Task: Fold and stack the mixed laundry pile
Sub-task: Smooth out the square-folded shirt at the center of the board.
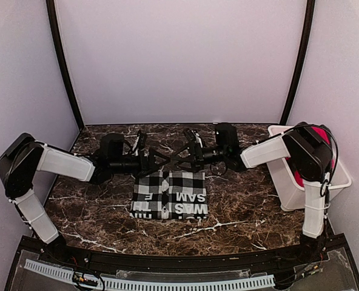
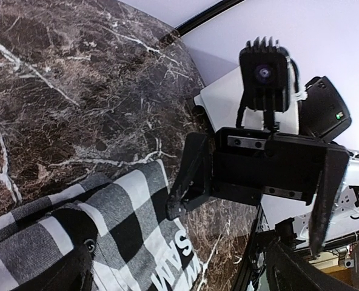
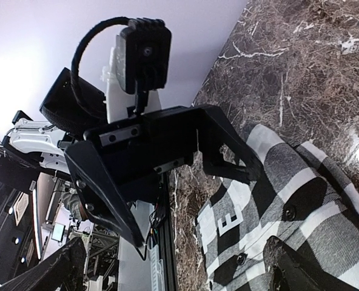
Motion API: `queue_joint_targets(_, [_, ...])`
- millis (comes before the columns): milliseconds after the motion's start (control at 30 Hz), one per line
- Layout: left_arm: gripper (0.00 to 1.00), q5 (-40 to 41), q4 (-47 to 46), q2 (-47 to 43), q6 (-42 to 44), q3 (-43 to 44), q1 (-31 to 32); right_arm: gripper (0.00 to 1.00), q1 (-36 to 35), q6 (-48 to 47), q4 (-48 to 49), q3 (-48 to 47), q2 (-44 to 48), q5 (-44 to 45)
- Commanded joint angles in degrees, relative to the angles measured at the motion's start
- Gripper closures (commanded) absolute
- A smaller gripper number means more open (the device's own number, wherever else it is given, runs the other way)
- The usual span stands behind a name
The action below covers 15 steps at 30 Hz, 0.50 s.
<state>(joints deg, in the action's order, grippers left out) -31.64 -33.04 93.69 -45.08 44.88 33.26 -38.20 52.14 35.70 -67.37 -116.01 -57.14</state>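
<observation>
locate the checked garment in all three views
top external: checked garment at centre, slightly low.
left wrist: lower left.
right wrist: lower right.
shared landmark: its white lettering, seen in all three.

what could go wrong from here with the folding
1. The left pincer and right pincer, both open, face each other closely over the far edge of the checked cloth; they might collide.
2. A finger catching that edge could drag the fold open.
3. The red cloth sits in the bin close by the right arm's elbow; reaching for it might knock the bin.
</observation>
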Motion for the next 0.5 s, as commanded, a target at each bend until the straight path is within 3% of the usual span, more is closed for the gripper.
queue_joint_targets(0, [0.01, -1.22, -3.94, 7.42, -1.02, 1.67, -0.42, 0.01, 0.32, 0.19, -1.23, -2.66, -6.71, -0.99])
queue_joint_targets(267, [0.01, 0.15, -7.45, 11.91, -1.57, -2.03, -5.34, 0.02, 4.77, -5.65, -5.49, -1.35, -12.56, 1.09])
queue_joint_targets(467, [0.01, 2.21, -7.22, 11.63, -2.22, -5.28, -9.46, 0.03, 6.28, -9.43, -9.83, -0.33, -11.49, 3.11])
